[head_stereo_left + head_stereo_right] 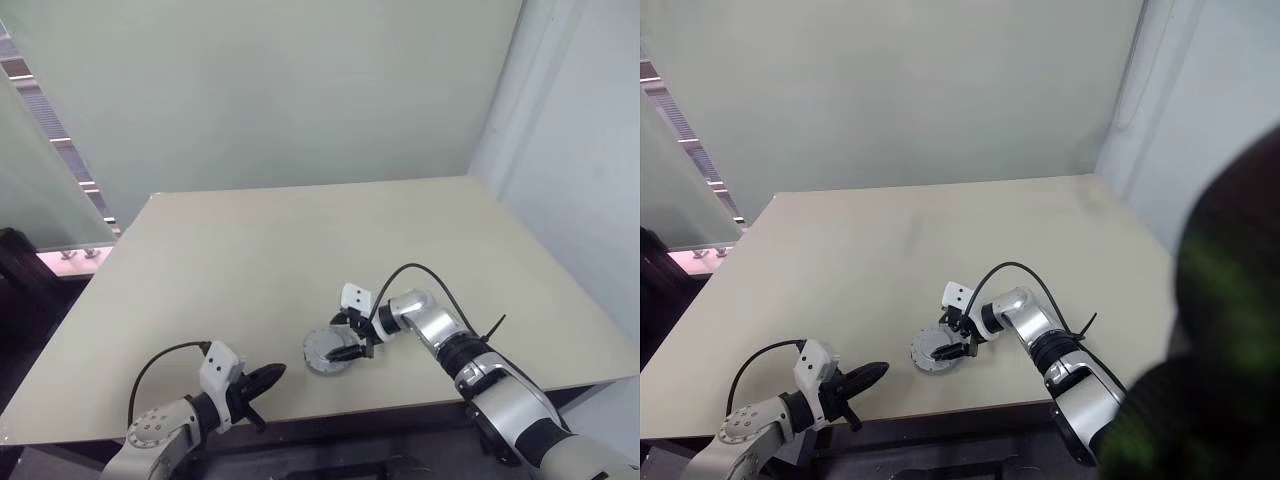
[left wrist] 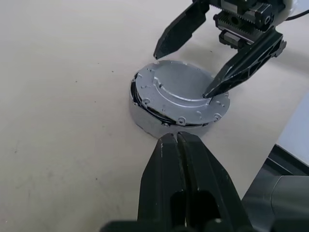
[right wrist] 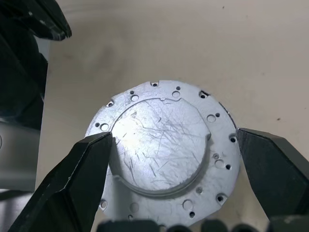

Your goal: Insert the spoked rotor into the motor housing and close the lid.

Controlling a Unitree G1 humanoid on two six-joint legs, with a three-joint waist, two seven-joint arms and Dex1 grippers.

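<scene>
The round silver metal puck (image 2: 178, 99), with a flat plate of small holes and a raised scratched disc on top, sits on the pale beige table (image 1: 300, 240) near its front edge. A dark seam shows under the plate on one side, so the top piece appears seated but perhaps not fully flush (the windings and rotor are hidden, presumably enclosed). I judge this top plate to be the lid already laid on the housing.

The right pincer (image 3: 176, 159) is spread wide, its black fingers straddling the puck at either edge, one tip just touching the plate; it grips nothing. The right forearm reaches inward, angled down.

The left pincer (image 2: 177, 159) is closed and empty, held low just beside the puck, aimed at its side wall.
</scene>
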